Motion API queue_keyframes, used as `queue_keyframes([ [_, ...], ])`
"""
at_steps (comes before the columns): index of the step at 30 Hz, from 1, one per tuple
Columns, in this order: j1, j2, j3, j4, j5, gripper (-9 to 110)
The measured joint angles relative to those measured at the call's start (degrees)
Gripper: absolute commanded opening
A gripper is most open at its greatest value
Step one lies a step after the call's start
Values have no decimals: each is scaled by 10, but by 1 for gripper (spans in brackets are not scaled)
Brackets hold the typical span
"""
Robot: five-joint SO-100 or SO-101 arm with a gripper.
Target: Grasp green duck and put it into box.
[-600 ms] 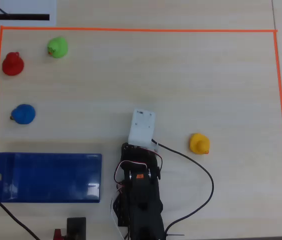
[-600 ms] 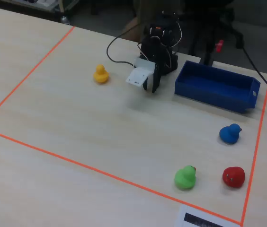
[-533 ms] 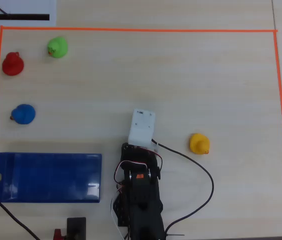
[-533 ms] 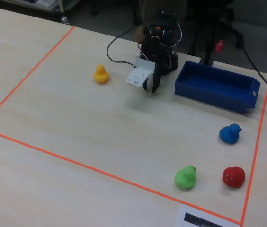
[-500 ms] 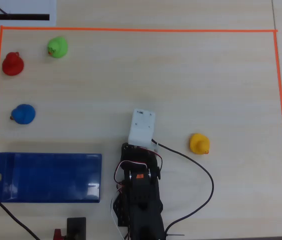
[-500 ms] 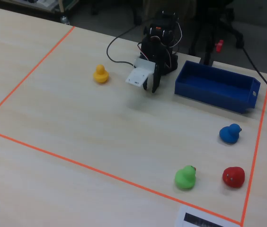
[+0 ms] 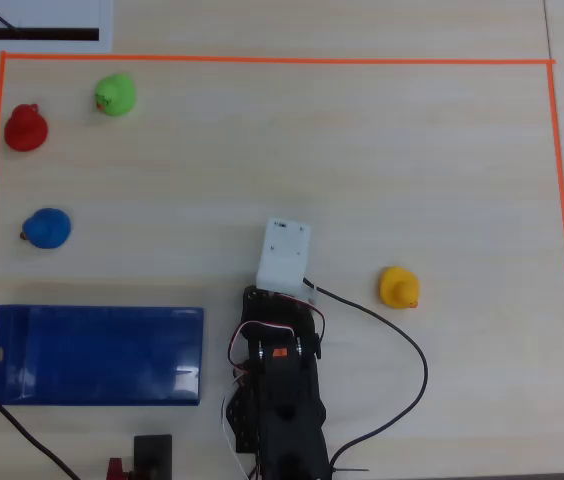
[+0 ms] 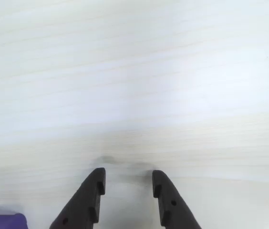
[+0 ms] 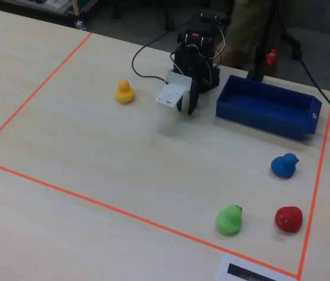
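The green duck [image 7: 115, 94] stands at the far left corner of the taped area in the overhead view, and near the front edge in the fixed view [image 9: 229, 220]. The blue box [image 7: 97, 355] lies empty beside the arm's base; its wall [image 9: 264, 114] shows in the fixed view and a corner [image 8: 3, 222] in the wrist view. My gripper [image 8: 128, 174] is open and empty, low over bare table next to the box, far from the green duck. In the fixed view the gripper [image 9: 187, 105] points down. In the overhead view the white wrist housing [image 7: 284, 255] hides it.
A red duck [image 7: 25, 128] and a blue duck [image 7: 47, 228] stand near the green one. A yellow duck [image 7: 399, 287] sits on the other side of the arm. Orange tape [image 7: 262, 60] borders the work area. A black cable [image 7: 412, 350] loops from the arm.
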Motion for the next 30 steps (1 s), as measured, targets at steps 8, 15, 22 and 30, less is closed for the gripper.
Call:
queue_keyframes([
  [8,0,0,0,0,0,12],
  [15,0,0,0,0,0,12],
  [22,0,0,0,0,0,12],
  [30,-24,0,0,0,0,12],
])
